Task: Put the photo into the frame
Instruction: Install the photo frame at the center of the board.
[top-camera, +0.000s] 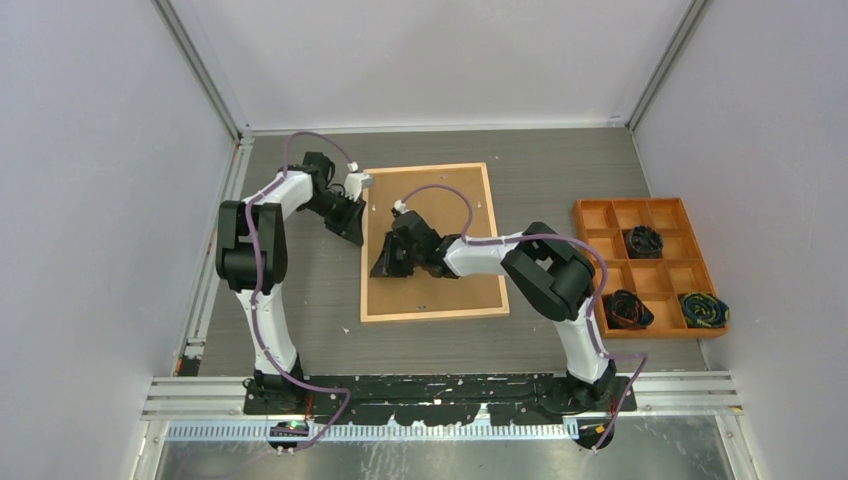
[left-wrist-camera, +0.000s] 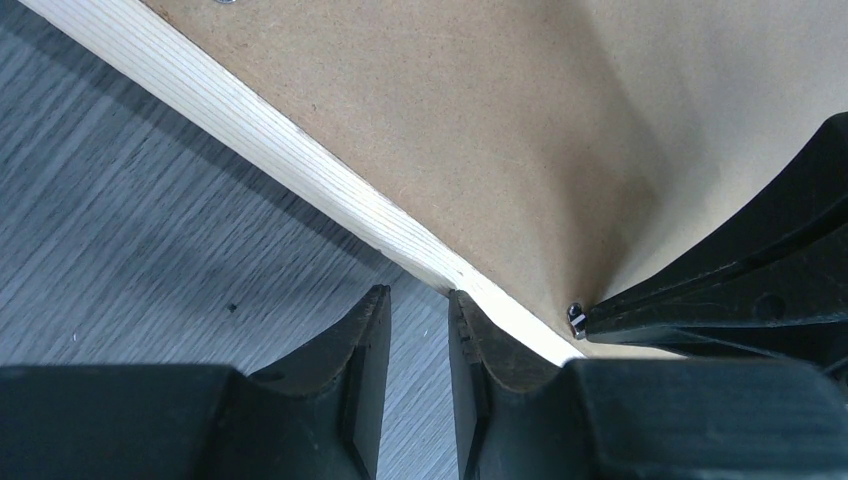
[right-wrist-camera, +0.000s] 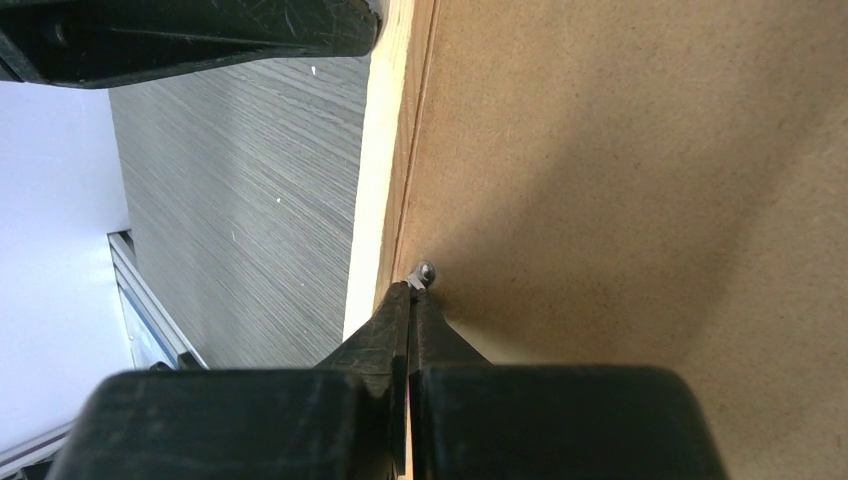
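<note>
The light-wood frame (top-camera: 425, 168) lies flat on the grey table. The photo fills it face down, so only its brown board back (top-camera: 450, 290) shows and the print is hidden. My right gripper (right-wrist-camera: 411, 290) is shut, its tips pinching a small metal tab (right-wrist-camera: 424, 272) on the board just inside the frame's left rim (right-wrist-camera: 372, 200). My left gripper (left-wrist-camera: 420, 300) stands slightly open at that same rim (left-wrist-camera: 250, 130). One of its fingers touches the wood, the other is over the table, and nothing lies between them. The tab (left-wrist-camera: 577, 320) also shows in the left wrist view.
An orange compartment tray (top-camera: 600, 215) stands at the right with dark bundled items (top-camera: 643, 240) in some cells. Grey walls close in the left, back and right. The two grippers are close together at the frame's left side.
</note>
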